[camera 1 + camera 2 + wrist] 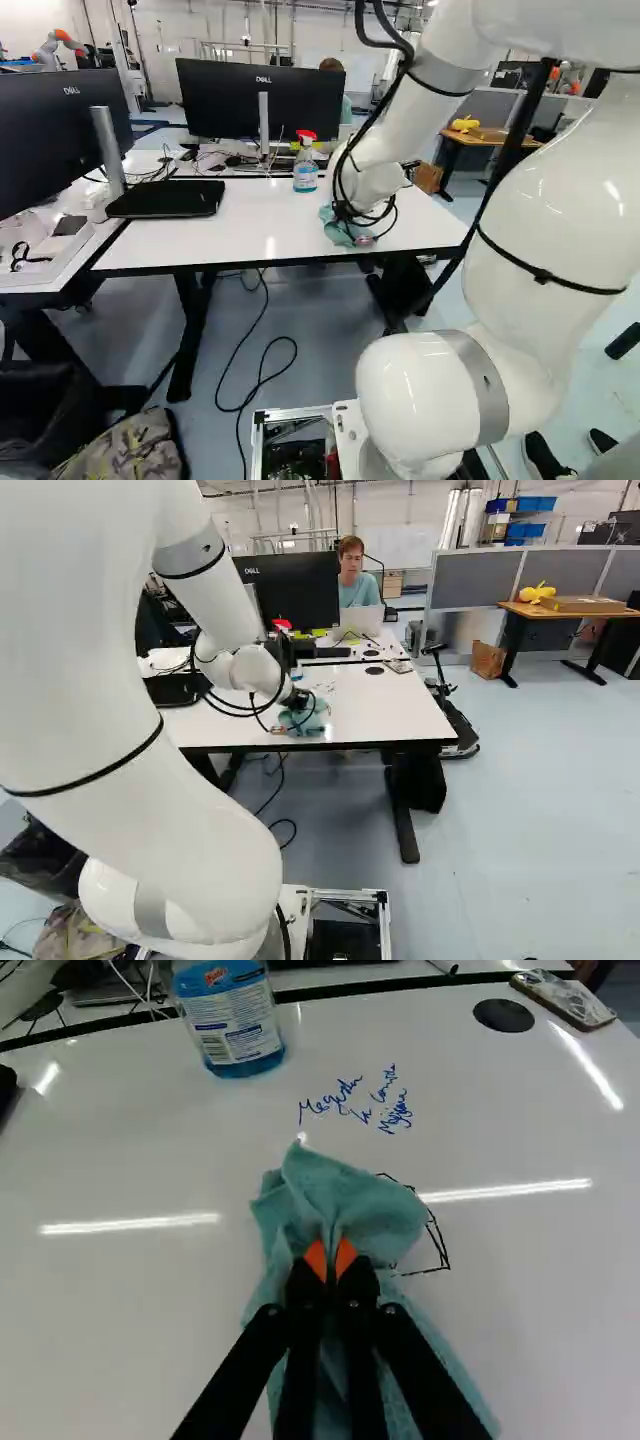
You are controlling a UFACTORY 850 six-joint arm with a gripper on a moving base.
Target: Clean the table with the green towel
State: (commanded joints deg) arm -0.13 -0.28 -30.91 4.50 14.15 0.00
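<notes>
While your black two-finger gripper [300, 701] clenches the crumpled green cloth towel [345, 1195], the clear plastic, red-topped spray bottle [306, 170] ahead stands upright, containing blue liquid [247, 1064].

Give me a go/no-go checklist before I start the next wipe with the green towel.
1. Green cloth towel held by the black two-finger gripper: ok, pinched between the orange pads.
2. Blue handwriting wiped off: not ok, it lies uncovered just ahead of the towel.
3. Black line drawing wiped off: not ok, part shows beside the towel.
4. Clear plastic spray bottle of blue liquid free of the towel: ok, it stands beyond the handwriting.
5. White tabletop under the towel clean: cannot tell, covered.
6. Loose black cables on the arm safe from snagging: cannot tell, their loops hang close to the towel.
</notes>
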